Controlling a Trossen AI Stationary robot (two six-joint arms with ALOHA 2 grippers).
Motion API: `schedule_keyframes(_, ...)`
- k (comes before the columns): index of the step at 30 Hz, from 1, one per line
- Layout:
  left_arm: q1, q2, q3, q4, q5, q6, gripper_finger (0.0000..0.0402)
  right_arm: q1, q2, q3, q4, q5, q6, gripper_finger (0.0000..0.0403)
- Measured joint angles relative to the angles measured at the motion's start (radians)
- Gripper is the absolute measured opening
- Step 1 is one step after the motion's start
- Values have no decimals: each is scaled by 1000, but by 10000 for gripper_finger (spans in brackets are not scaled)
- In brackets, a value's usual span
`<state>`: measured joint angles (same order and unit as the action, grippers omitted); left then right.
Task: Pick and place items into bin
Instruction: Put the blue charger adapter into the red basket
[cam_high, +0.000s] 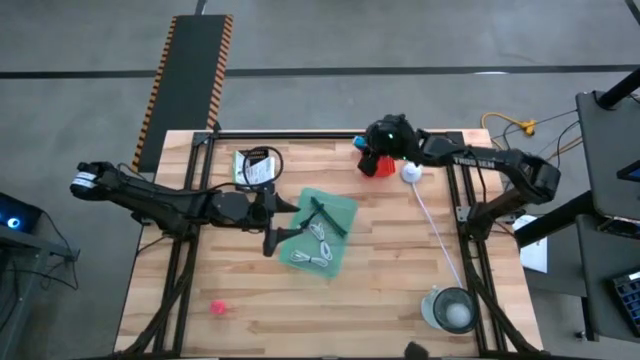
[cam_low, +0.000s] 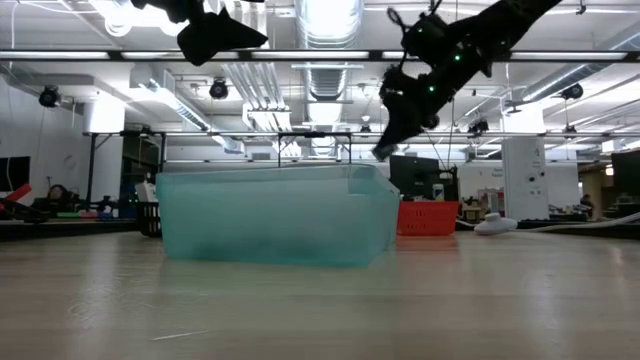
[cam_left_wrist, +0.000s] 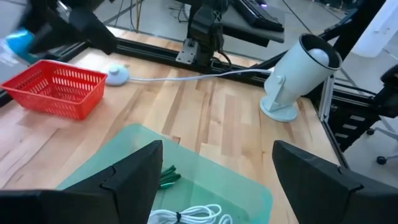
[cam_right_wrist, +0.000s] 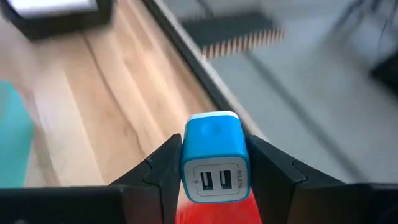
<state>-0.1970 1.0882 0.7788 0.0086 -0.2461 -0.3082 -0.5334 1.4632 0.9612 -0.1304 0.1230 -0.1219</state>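
A green see-through bin stands mid-table; inside lie white coiled cables, a green marker and a black pen-like tool. My left gripper hangs open above the bin's left part, touching nothing. My right gripper is raised near the table's far edge, above a red basket, and is shut on a blue-and-white USB charger cube. A white printed packet lies flat beyond the bin. A pink blob rests near the near left corner. My right gripper pinches the charger cube between its two fingers, one on each side face. The face with the two USB ports looks back at the wrist camera. The cube is lifted clear, over the red basket.
A white round puck sits right of the red basket, its cable running to a white camera-like device at the near right corner. Black frame rails run along the far edge and both sides. Bare wood shows near the bin's front.
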Motion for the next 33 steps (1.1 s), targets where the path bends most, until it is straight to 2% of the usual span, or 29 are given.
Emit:
schedule_keyframes(6,1,3,0,-1,-7,0,286,-75,76,161,-328,-1,174,138)
schedule_keyframes(10,1,3,0,-3,-7,0,286,-84,165,247,-524,-1,214,138)
schedule_keyframes(17,0,3,0,-49,-9,-10,286,-83,281,324,-622,-87,195,138)
schedule_keyframes(21,0,4,0,-79,-9,-48,286,-82,303,348,-651,-96,193,138)
schedule_keyframes(29,0,4,0,-80,-9,-52,286,-80,275,349,-659,-99,175,203)
schedule_keyframes(33,0,4,0,-79,-9,-52,286,-80,256,349,-659,-98,179,217)
